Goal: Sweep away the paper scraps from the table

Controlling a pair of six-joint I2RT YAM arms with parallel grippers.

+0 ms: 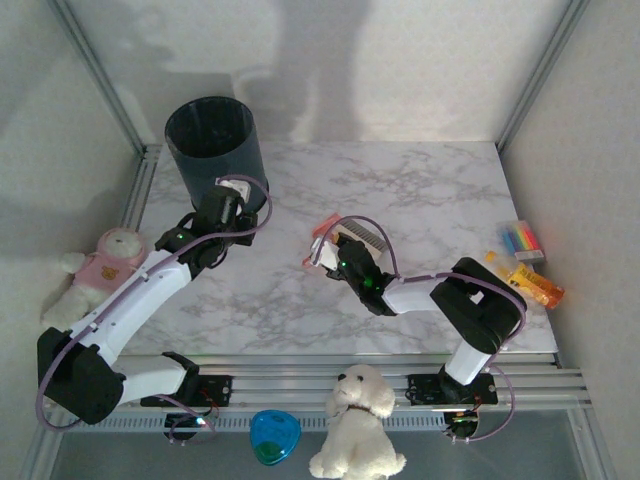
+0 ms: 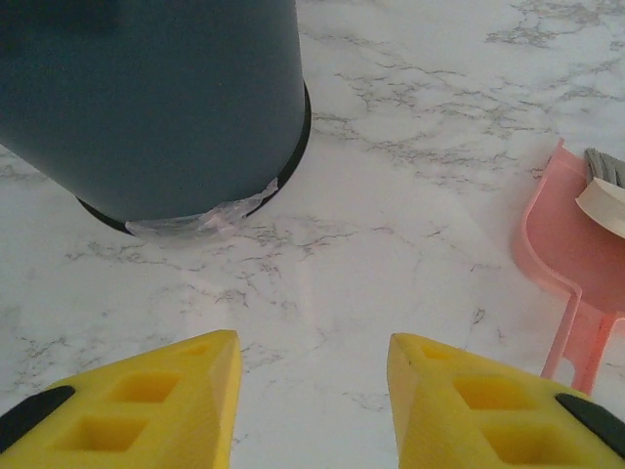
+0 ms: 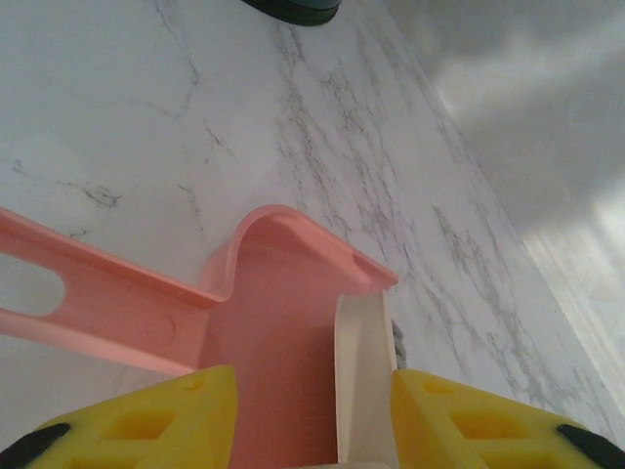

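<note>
From above, the one marble table (image 1: 420, 190) carries one dark round bin (image 1: 215, 140) at its far left corner, one pink dustpan (image 1: 322, 230) near the middle with one white brush (image 1: 360, 238) lying in it, and at the right edge one striped block (image 1: 522, 240) just beyond one orange bottle-shaped toy (image 1: 530, 282). The bin's inside is too dark to tell what lies in it. Two arms reach in: the left gripper (image 1: 230, 195) sits at the bin's near side and the right gripper (image 1: 328, 248) over the dustpan. Two plush toys sit off the marble, a bear (image 1: 105, 265) to the left and a white dog (image 1: 355, 420) at the near rail beside one blue heart-shaped thing (image 1: 275, 437). In the left wrist view the left gripper (image 2: 312, 340) is released, its two yellow fingers (image 2: 186, 391) apart over bare table with the bin (image 2: 156, 98) ahead and the dustpan (image 2: 562, 234) to the right. In the right wrist view the right gripper (image 3: 314, 374) is also released: the brush (image 3: 366, 362) stands between its two fingers, close against the right-hand one and clear of the other, inside the dustpan (image 3: 273, 293).
</note>
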